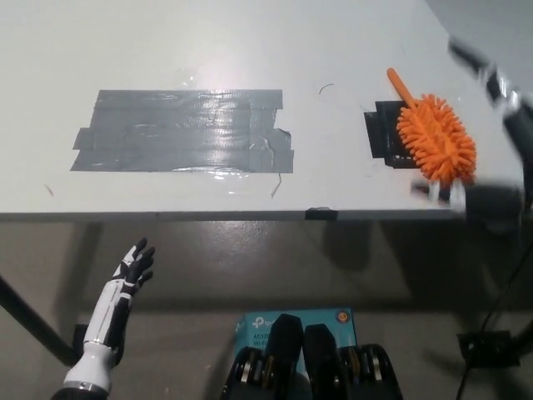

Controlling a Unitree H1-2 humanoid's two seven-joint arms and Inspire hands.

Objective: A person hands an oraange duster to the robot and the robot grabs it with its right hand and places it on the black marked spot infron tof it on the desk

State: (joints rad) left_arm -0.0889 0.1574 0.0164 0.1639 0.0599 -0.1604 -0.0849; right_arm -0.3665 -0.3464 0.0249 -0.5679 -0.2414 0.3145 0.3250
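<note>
The orange duster [435, 140] lies on the white desk [250, 42] at the right, its spiky head covering the right part of the black marked spot [381, 133] and its short handle pointing up-left. Nothing holds it. My black right hand [504, 96] is a motion-blurred shape at the picture's right edge, just right of the duster, open with its fingers spread and nothing in them. My white left hand [125, 287] hangs below the desk's front edge at lower left, open with fingers stretched out.
A wide patch of grey tape [183, 131] covers the desk's left middle. The desk's front edge [321, 214] runs across the picture. A blue box [254, 321] sits on the floor below, and a black cable and plug [483, 342] lie at lower right.
</note>
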